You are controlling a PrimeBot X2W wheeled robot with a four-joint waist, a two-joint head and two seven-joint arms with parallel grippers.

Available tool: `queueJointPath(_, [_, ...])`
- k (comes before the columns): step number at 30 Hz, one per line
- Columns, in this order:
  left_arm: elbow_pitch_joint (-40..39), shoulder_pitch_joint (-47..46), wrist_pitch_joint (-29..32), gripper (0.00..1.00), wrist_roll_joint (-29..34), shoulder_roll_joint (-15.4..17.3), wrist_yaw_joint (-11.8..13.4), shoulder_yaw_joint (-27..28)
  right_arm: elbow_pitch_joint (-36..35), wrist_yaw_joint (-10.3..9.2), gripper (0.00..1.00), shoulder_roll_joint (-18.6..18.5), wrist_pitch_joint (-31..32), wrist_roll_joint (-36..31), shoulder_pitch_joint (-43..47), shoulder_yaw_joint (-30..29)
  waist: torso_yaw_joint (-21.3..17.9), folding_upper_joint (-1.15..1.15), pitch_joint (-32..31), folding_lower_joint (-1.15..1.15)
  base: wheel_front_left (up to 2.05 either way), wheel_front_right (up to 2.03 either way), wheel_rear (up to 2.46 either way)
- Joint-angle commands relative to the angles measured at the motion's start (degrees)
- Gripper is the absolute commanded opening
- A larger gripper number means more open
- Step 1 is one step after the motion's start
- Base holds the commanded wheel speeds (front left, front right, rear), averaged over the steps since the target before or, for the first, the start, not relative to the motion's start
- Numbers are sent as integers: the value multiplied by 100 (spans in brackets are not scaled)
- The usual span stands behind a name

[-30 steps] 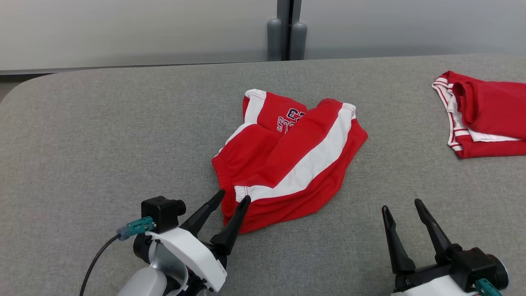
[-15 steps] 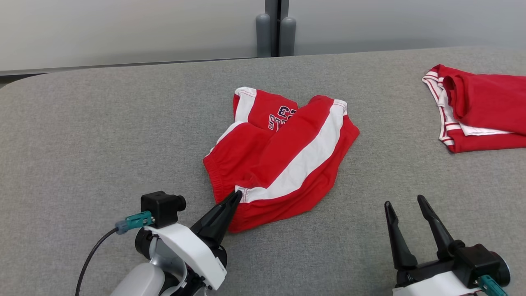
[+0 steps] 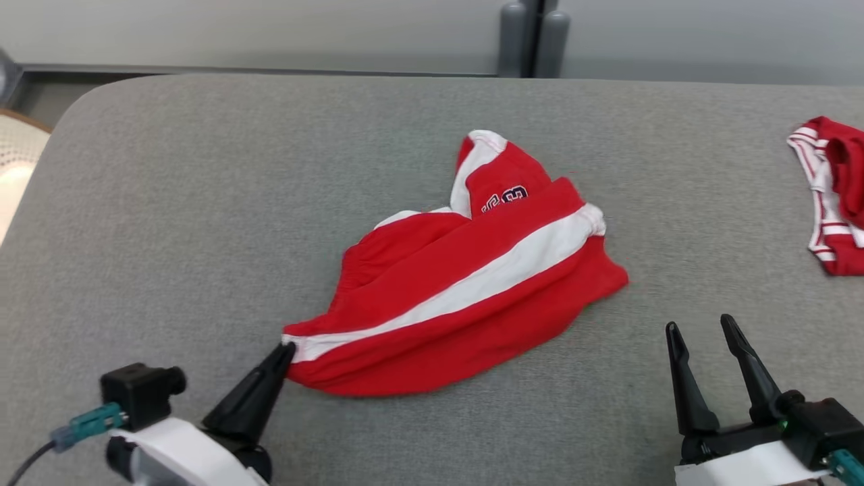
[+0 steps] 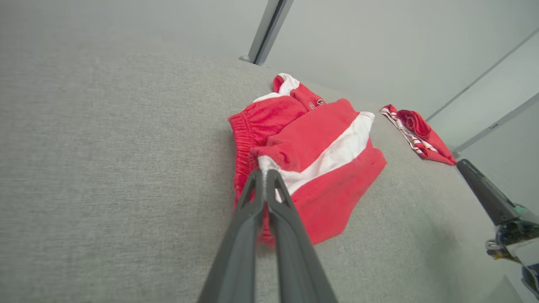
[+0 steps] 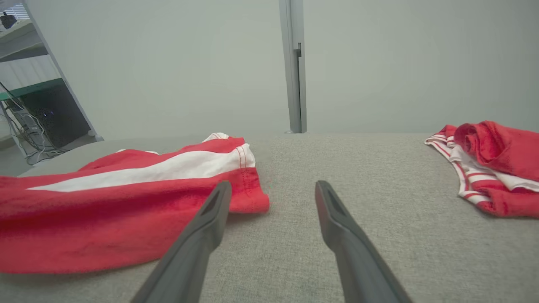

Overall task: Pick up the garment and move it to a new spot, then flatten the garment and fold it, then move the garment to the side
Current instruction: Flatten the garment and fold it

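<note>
The red shorts with a broad white stripe (image 3: 466, 290) are lying crumpled near the middle of the grey fabric-covered surface (image 3: 169, 202), with their near-left corner drawn out toward the left gripper (image 3: 287, 351). In the head view its dark fingers are showing as a single wedge touching that corner; the left wrist view is making it plainer that the jaws are pressed together and clamping the white-striped corner, with the gathered elastic waistband running just beside them. The right wrist view is giving a low side look at the shorts' right-hand hem and its stitching, and is also taking in a dark shelf unit with loose cables (image 5: 42, 118) off past the surface.

The left arm is reaching in low from the lower left, fingers pointing up and to the right, with a black block and a teal connector (image 3: 88, 422) on its white wrist. The right gripper (image 3: 700, 322) is sitting at the lower right, fingers pointing away from the robot; its jaws are standing apart around nothing, near the hem but not touching it. A second red garment with thin white stripes (image 3: 833, 202) is lying bunched at the surface's right side, well apart from the shorts.

Navy characters edged in white are showing on the far leg; a fold is hiding most of them, so they cannot be read.
</note>
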Motion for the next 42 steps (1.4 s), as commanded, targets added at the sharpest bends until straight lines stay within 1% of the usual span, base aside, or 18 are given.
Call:
queueJointPath(1, [-77, 84, -33, 0, -15, 129, 53, 110, 38, -13, 100, -82, -3, 217, -73, 40, 175, 0, 100, 0, 0, 0, 0])
queueJointPath(3, [-114, 162, -74, 0, -53, 216, 107, 236, 43, -13, 100, -253, -3, 518, -206, 147, 252, 0, 141, 0, 0, 0, 0])
queueJointPath(6, [-28, 162, -160, 0, -86, 236, 132, 346, 204, -13, 100, -658, -3, 1043, -435, 628, 348, 0, 191, 0, 0, 0, 0])
queueJointPath(8, [70, 119, -214, 0, -70, 228, 123, 378, 352, -13, 100, -949, -3, 1574, -647, 1081, 379, 0, 222, 0, 0, 0, 0])
queueJointPath(12, [289, 5, -328, 0, -65, 192, 92, 425, 660, -12, 100, -1665, 0, 2741, -1371, 2055, 420, 0, 352, 0, 0, 0, 0])
queueJointPath(16, [518, -158, -391, 0, -14, 176, 24, 415, 700, -9, 100, -2221, 194, 3813, -2173, 2899, 495, 0, 533, 0, 0, 0, 0])
queueJointPath(21, [716, -369, -438, 0, 26, 135, -55, 376, 609, -9, 100, -2668, 700, 4987, -2961, 3655, 587, 0, 721, 0, 0, 0, 0])
queueJointPath(24, [803, -455, -464, 0, 58, 92, -89, 326, 590, -9, 100, -2862, 976, 5429, -3268, 4019, 645, 0, 772, 0, 0, 0, 0])
queueJointPath(26, [854, -515, -477, 0, 60, 62, -106, 309, 583, -9, 100, -2974, 1050, 5603, -3434, 4205, 680, 0, 788, 0, 0, 0, 0])
queueJointPath(27, [879, -526, -488, 0, 55, 47, -115, 296, 595, -9, 85, -3014, 1077, 5687, -3486, 4300, 693, 0, 791, 0, 0, 0, 0])
queueJointPath(28, [906, -545, -495, 0, 47, 30, -122, 281, 610, -9, 60, -3061, 1096, 5749, -3532, 4381, 706, 0, 791, 0, 0, 0, 0])
queueJointPath(29, [926, -570, -495, 0, 45, 19, -132, 272, 615, -9, 42, -3095, 1093, 5815, -3577, 4462, 721, 0, 791, 0, 0, 0, 0])
queueJointPath(30, [940, -600, -499, 0, 42, 11, -145, 260, 622, -9, 16, -3124, 1079, 5881, -3613, 4537, 735, 0, 790, 0, 0, 0, 0])
queueJointPath(31, [957, -618, -505, 0, 38, 3, -152, 251, 626, -9, 0, -3148, 1056, 5946, -3640, 4592, 743, 0, 789, 0, 0, 0, 0])
queueJointPath(34, [1012, -627, -519, 0, 24, -28, -168, 228, 628, -9, 0, -3224, 1027, 6132, -3717, 4777, 748, 0, 785, 0, 0, 0, 0])
queueJointPath(36, [1039, -711, -557, 0, 30, -36, -188, 220, 564, -9, 0, -3293, 840, 6356, -3802, 4821, 731, 0, 765, 0, 0, 0, 0])
queueJointPath(39, [966, -824, -634, 0, 70, -19, -225, 242, 476, -9, 0, -3381, 565, 6527, -3917, 4783, 685, 0, 725, 0, 0, 0, 0])
queueJointPath(42, [776, -1072, -637, 0, 54, 22, -284, 268, 328, -9, 0, -3477, 283, 6730, -4118, 4609, 592, 0, 675, 0, 0, 0, 0])
